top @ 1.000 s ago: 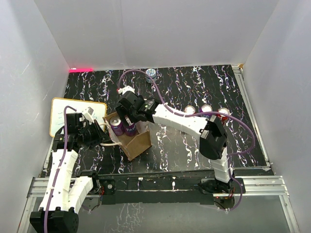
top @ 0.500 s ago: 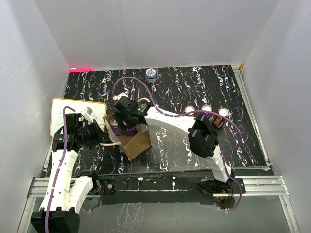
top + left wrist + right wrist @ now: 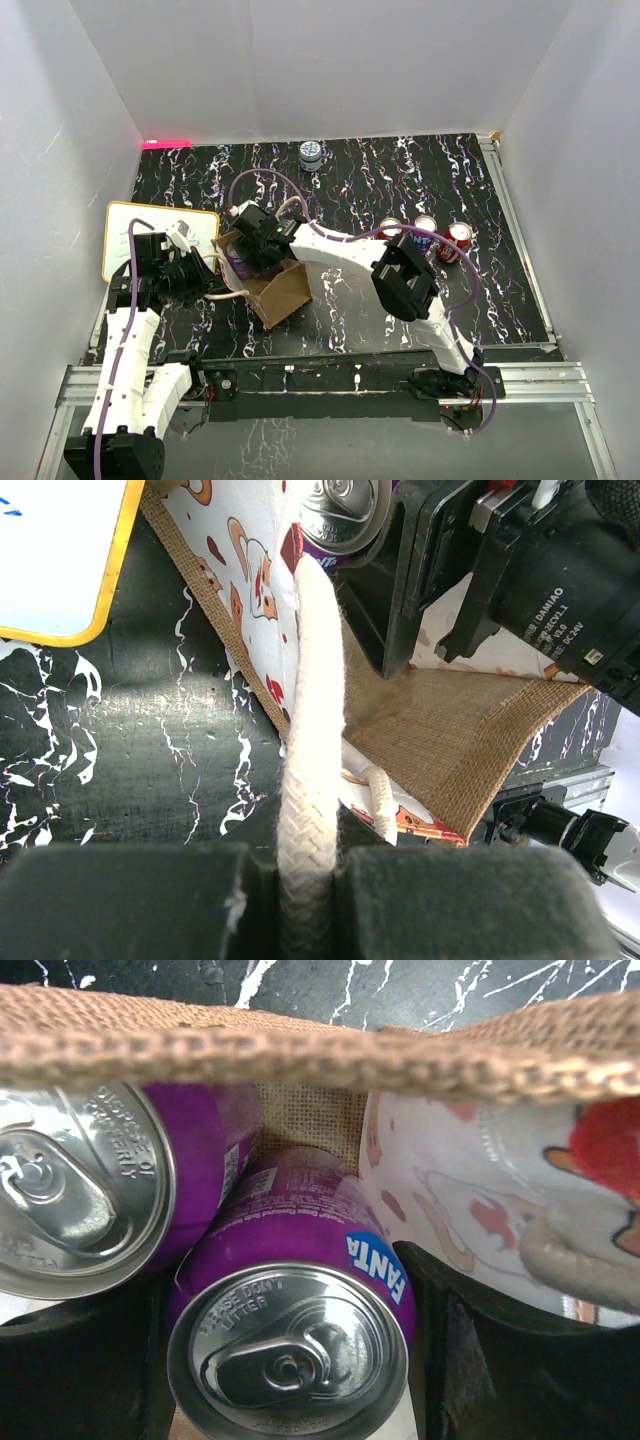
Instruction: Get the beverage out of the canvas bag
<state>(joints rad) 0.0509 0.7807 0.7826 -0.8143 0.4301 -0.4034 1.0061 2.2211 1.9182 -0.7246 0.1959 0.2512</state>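
The canvas bag stands at the table's left of centre, mouth up, with two purple Fanta cans inside. My right gripper reaches down into the bag, and its dark fingers press both sides of the nearer purple can. The second purple can leans against that can on its left. My left gripper is shut on the bag's cream rope handle and holds it out to the left. From above, one purple can shows beside the right gripper.
A white writing board with a yellow edge lies left of the bag. Three cans stand in a row at the right. A blue and white can stands by the back wall.
The right gripper has sunk deeper into the bag, and its jaws have narrowed onto the purple can. The left gripper has kept its hold on the rope handle.
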